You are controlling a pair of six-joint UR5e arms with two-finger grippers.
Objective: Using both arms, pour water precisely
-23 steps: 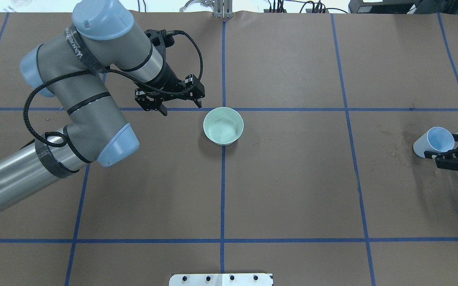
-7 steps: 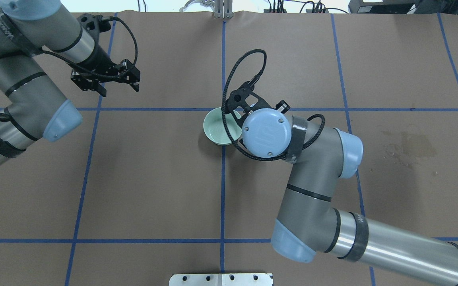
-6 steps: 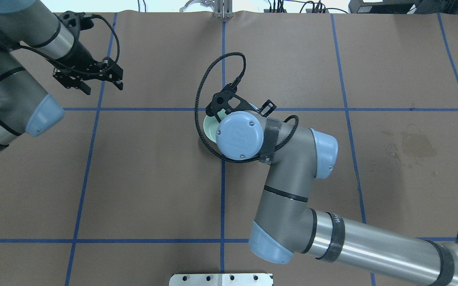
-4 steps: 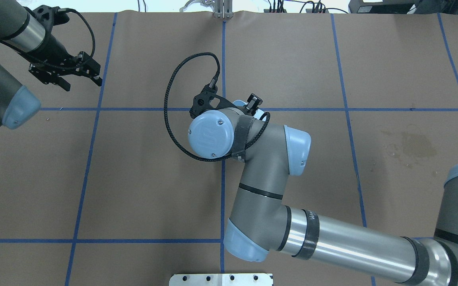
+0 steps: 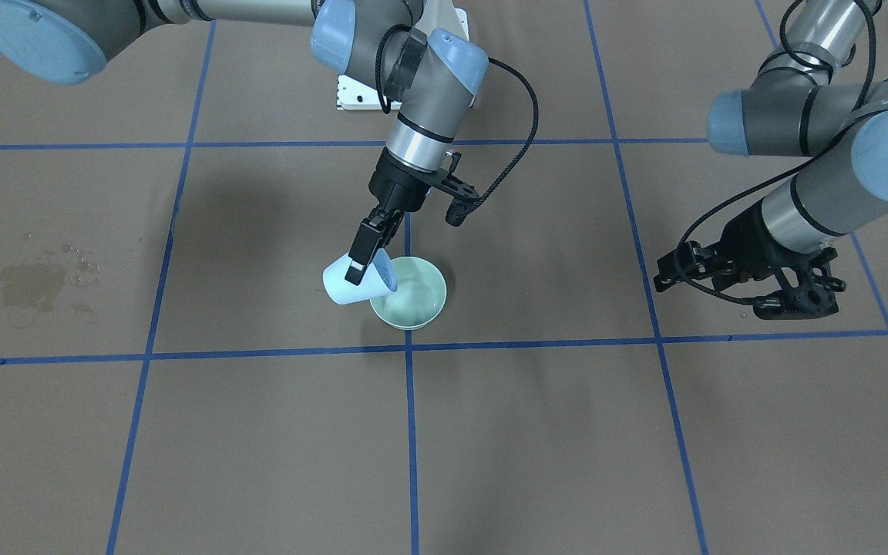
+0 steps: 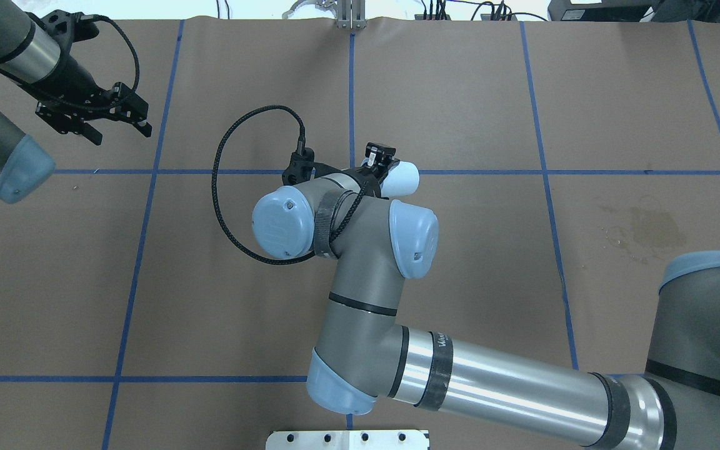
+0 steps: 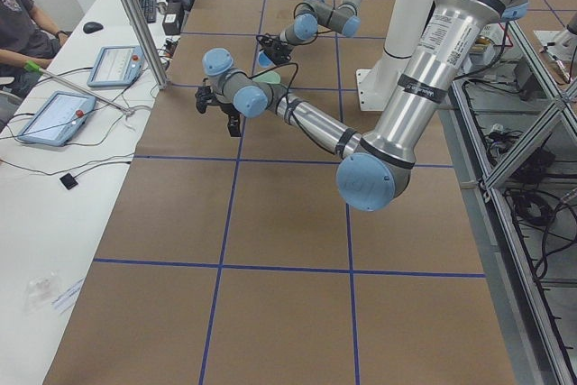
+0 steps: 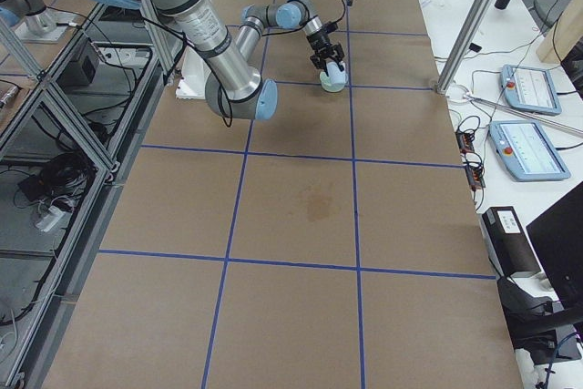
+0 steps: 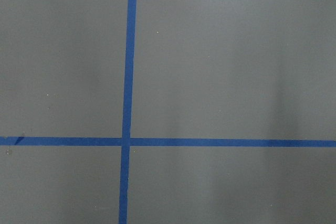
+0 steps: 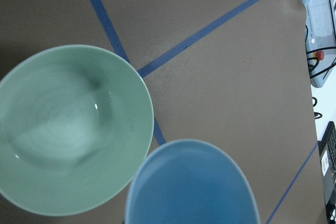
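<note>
left gripper (image 6: 120, 132): nearest me, parked well off to the bowl's side, jaws spread wide, nothing in them.
bowl (image 5: 413, 320): pale green, upright, sitting just beside a crossing of the blue tape lines (image 5: 405, 432).
water (image 10: 79, 129): honestly hard to spot. There's just a glossy patch and a tiny glint on the bowl's floor in the wrist view, so I'd guess some is in there. Can't tell how much, if any, is in the cup.
cup (image 5: 355, 285): light blue, tipped hard over, mouth facing the bowl, lip overlapping the bowl's rim.
right gripper (image 5: 363, 262): above the bowl's edge, clamped on the cup's wall, one finger running down the outside.
step: looks mid-pour to me.
doing it well: hold the lip over the bowl's inside, never outside the rim. Roll the wrist slowly for a thin stream, don't bump the rim, and level the cup before leaving the bowl.
stain (image 5: 35, 281): dark wet-looking patch, well beyond the bowl.
</note>
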